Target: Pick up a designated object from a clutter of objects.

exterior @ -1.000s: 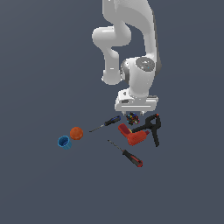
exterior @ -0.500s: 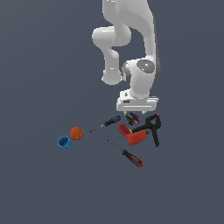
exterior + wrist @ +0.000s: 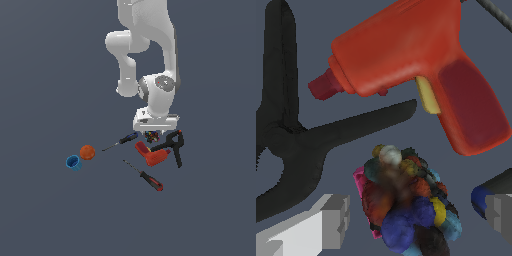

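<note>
The designated object is a roundish clump of tiny multicoloured balls (image 3: 406, 205), lying on the grey floor among the clutter of objects. In the exterior view the clump (image 3: 151, 135) shows just below the white hand. My gripper (image 3: 413, 217) is open and low, one finger on each side of the clump. One grey fingertip (image 3: 331, 222) stands almost against its side, while the other fingertip (image 3: 501, 212) is a little apart from it. A flat pink piece (image 3: 359, 182) peeks out from under the clump's edge.
A red drill (image 3: 406, 65) and a black clamp (image 3: 301, 135) lie close beside the clump. The blue-handled screwdriver (image 3: 127, 139) lies near one finger. A red-handled screwdriver (image 3: 150, 179), an orange ball (image 3: 87, 152) and a blue cup (image 3: 73, 162) sit farther off.
</note>
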